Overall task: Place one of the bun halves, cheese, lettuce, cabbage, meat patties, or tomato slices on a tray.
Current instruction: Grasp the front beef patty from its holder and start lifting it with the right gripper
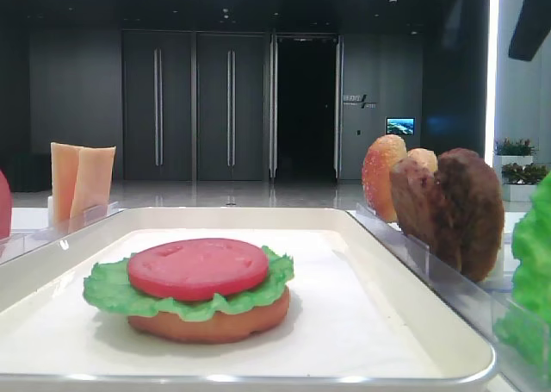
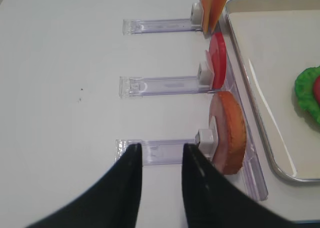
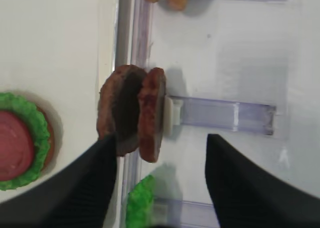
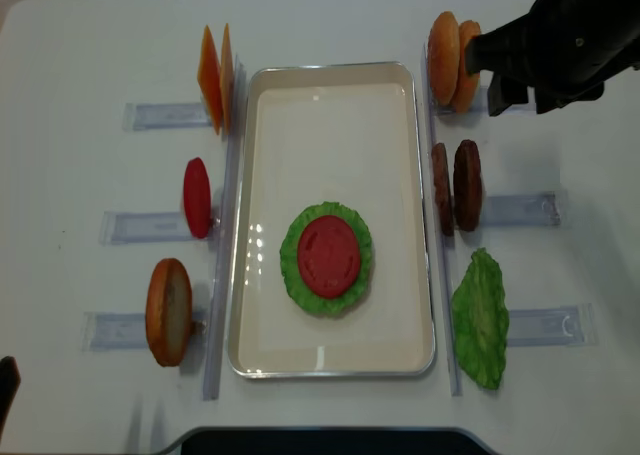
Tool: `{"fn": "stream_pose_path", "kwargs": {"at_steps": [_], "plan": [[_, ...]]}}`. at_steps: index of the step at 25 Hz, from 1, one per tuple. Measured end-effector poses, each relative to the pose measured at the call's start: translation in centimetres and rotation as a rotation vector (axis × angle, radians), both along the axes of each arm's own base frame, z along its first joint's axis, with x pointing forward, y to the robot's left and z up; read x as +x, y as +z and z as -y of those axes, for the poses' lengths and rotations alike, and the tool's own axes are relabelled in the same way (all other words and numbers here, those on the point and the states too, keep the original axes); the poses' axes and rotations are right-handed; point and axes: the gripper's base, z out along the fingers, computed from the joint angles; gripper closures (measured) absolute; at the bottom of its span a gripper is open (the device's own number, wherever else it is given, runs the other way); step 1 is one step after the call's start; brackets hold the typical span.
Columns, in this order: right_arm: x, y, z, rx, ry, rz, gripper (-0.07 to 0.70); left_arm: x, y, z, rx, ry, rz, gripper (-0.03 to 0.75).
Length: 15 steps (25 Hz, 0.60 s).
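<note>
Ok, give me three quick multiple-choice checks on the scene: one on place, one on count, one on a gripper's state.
1. The stack on the tray is topped by: A a tomato slice; B cheese; C a patty.
2. Meat patties standing in the right-hand rack: A one; B two; C four.
3. The right gripper is: A shut on lettuce; B shut on a bun; C open, empty.

Answers: 1 A, the red disc lies on the lettuce. 2 B, two brown discs stand side by side. 3 C, its fingers stand apart with nothing between.

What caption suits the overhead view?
Bun half, lettuce and tomato slice stacked on the tray.
</note>
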Motion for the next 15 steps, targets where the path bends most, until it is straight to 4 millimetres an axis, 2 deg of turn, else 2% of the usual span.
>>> {"fn": "stream_pose_path", "kwargs": {"at_steps": [8,15], "plan": [[0.1,-2.0,-2.7,-0.016,-0.002,-0.053,0.204,0.0,0.0,0.0,-0.003,0.002,0.0,0.505],[0.3,-2.0,-4.7,-0.024,0.016,-0.043,0.181,0.0,0.0,0.0,-0.004,0.002,0.0,0.506]]}}
